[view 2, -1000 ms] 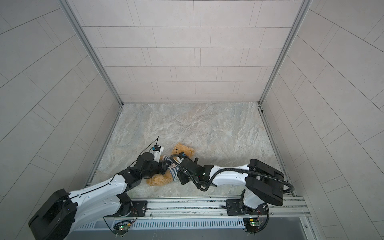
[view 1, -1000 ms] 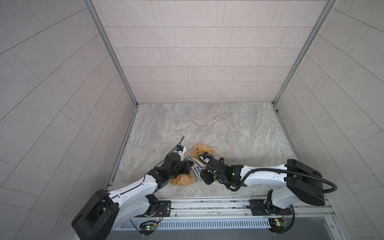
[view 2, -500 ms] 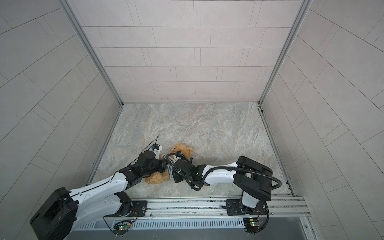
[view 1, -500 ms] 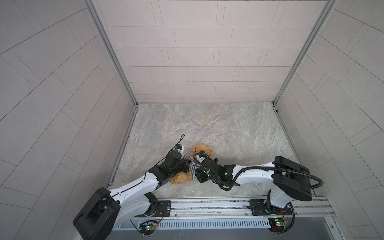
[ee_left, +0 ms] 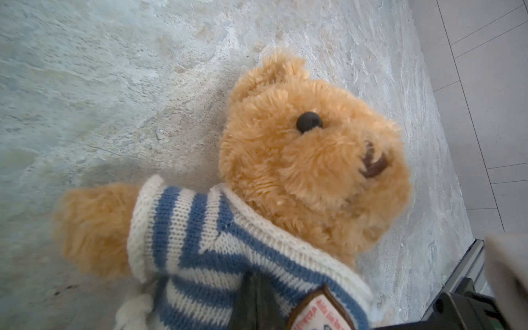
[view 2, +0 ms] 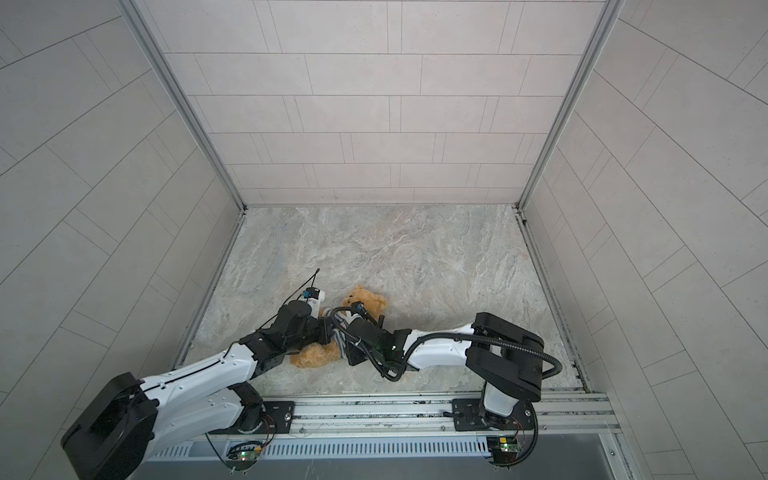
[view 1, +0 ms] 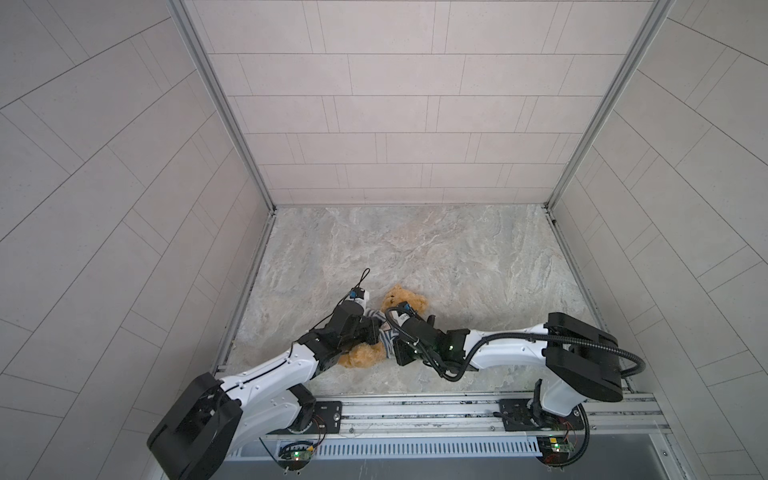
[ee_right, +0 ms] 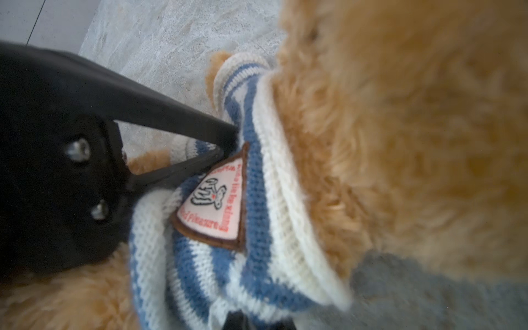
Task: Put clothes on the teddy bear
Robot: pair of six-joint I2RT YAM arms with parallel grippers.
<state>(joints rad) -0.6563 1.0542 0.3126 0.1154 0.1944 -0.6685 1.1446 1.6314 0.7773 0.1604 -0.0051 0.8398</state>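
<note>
Left claw (ee_right: 228, 141) first: its fingers are pinched together on a fold of the sweater (ee_left: 200, 237), just beside the badge (ee_right: 214, 205). I read that as a hold on knit, not fur.

Moving along, the bear (view 1: 405, 299) lies on its back on the bench (view 1: 415, 249) near the front edge, between my two arms, head toward the back wall. The collar is round the neck, and one paw is out through a sleeve (ee_left: 148, 225). The other paw I can't find. In both top views bare fur shows below the stripes, so the sweater looks bunched high on the chest. My call: the head is through and we're at the pull-down.

On to the right claw (view 1: 391, 337): it sits low against the bear's chest, opposite the left one, buried in knit and fur. I can't tell whether it is apart or closed, or on what.

Next move, as I judge it: confirm the right side has cloth rather than plush, then draw the hem toward the legs, both sides evenly and slowly. The knit will stretch, and a light bear may slide rather than stay put.
</note>
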